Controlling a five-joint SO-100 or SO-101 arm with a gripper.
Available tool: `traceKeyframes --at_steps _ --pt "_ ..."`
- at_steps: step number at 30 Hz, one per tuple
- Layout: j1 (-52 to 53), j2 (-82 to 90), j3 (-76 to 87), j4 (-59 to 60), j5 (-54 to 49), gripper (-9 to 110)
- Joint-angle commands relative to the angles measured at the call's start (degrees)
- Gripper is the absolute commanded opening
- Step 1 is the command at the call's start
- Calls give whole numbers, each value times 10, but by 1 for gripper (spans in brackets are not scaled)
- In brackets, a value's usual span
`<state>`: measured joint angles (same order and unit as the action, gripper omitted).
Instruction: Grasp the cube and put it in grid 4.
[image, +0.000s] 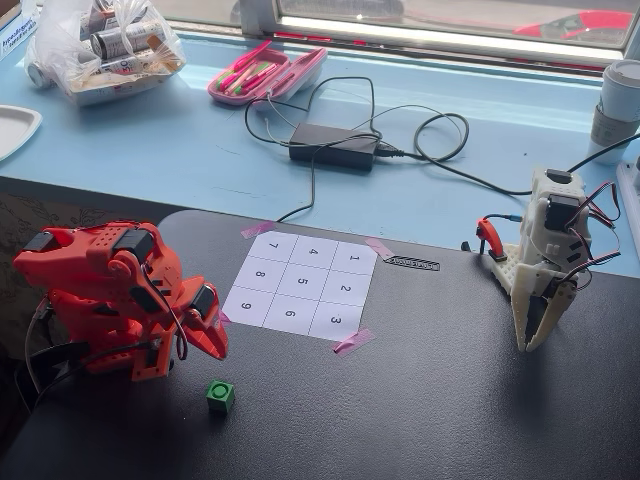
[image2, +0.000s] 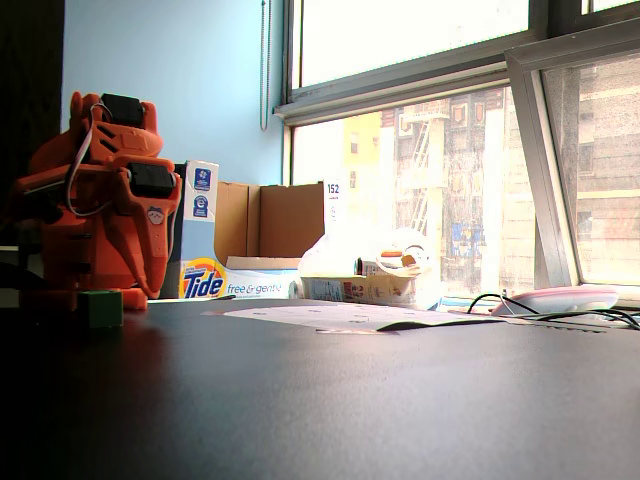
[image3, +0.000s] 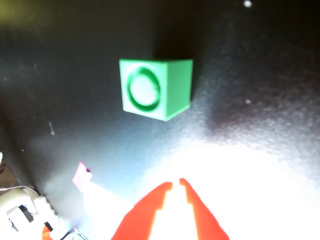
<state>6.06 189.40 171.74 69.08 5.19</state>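
Observation:
The green cube sits on the black table, near the front left, apart from the numbered sheet. It also shows in another fixed view and in the wrist view, with a round mark on one face. Grid 4 is the middle cell of the sheet's far row and is empty. My orange gripper is folded low over the table, just behind the cube, not touching it. In the wrist view its tips are almost together and hold nothing.
A white second arm stands at the table's right edge. A power brick with cables and a pink case lie on the blue shelf behind. Pink tape holds the sheet's corners.

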Motion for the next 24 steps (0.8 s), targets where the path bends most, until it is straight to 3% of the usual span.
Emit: traceKeyframes --at_steps 1,24 --pt "-3 -3 -3 31 -3 0" --pt "12 -3 -2 31 15 0"
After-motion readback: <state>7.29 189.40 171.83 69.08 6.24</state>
